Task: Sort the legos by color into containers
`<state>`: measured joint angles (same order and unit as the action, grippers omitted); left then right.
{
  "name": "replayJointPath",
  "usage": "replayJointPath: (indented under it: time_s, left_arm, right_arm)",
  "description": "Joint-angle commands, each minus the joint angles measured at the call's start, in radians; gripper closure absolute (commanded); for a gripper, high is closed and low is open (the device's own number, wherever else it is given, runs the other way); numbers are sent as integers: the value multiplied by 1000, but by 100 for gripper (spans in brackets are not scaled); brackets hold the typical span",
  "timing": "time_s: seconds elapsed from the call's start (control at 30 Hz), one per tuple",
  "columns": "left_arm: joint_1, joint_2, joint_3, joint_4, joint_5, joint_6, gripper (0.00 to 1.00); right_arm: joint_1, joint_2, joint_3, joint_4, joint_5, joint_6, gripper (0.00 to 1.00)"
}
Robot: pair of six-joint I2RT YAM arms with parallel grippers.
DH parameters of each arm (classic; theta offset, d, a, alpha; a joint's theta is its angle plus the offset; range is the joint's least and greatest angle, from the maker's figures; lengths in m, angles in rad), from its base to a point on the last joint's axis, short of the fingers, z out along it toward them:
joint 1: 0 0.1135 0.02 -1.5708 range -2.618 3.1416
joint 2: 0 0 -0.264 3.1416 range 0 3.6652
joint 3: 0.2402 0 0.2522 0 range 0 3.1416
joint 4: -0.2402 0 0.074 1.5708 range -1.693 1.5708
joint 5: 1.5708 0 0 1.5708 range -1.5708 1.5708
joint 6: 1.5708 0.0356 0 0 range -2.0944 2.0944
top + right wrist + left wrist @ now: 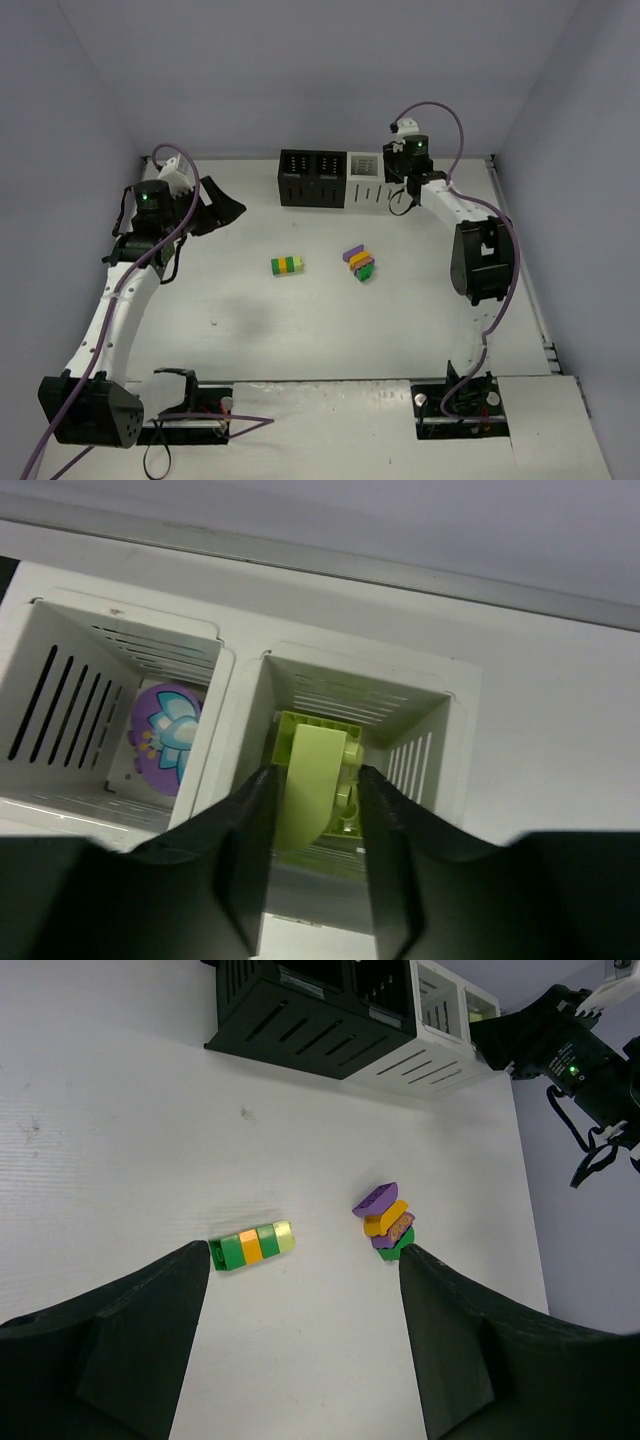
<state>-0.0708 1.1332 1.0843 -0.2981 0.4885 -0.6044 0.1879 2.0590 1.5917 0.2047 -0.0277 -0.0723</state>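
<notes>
The containers stand in a row at the back: two black bins (310, 178) and two white bins (365, 180). My right gripper (312, 775) hangs over the rightmost white bin (440, 695), opening around a curved lime green lego (315, 780). Another lime piece (345, 810) lies on that bin's floor. A purple piece printed with a flower (165, 735) lies in the white bin to its left. On the table lie a row of joined green, orange and lime legos (287, 265) and a purple, orange and green stack (359, 263). My left gripper (305, 1250) is open high above the table, holding nothing.
The right arm's elbow (482, 258) stands to the right of the lego stack. A purple cable (445, 115) loops over the right wrist. Walls close the table at the back and on both sides. Both arm bases sit at the near edge.
</notes>
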Motion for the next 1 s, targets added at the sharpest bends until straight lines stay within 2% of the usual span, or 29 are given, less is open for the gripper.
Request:
replayJointPath:
  time_s: [0.0,0.03,0.17,0.27,0.5,0.6,0.73,0.83,0.97]
  left_arm:
    - [6,-4,63,42,9,14,30]
    - [5,-1,63,40,10,14,30]
    - [5,-4,63,42,12,14,30]
    - [5,-4,63,40,15,14,30]
    - [-1,7,66,34,41,32,30]
    - [-33,13,65,8,42,135,30]
    - [-179,10,68,-73,-19,412,30]
    - [-245,39,62,-95,-28,514,30]
    - [-264,137,94,-116,25,575,30]
  right_arm:
    - [1,-82,30,53,-34,6,60]
    - [1,-104,27,53,-37,8,55]
    - [4,-163,4,52,-47,8,46]
    - [13,-227,-36,45,-54,8,46]
    - [86,-480,-258,50,-150,68,46]
    - [119,-571,-380,55,-182,106,45]
    - [159,-675,-522,71,-218,196,45]
    - [171,-756,-639,107,-236,233,45]
    - [173,-850,-754,128,-238,253,46]
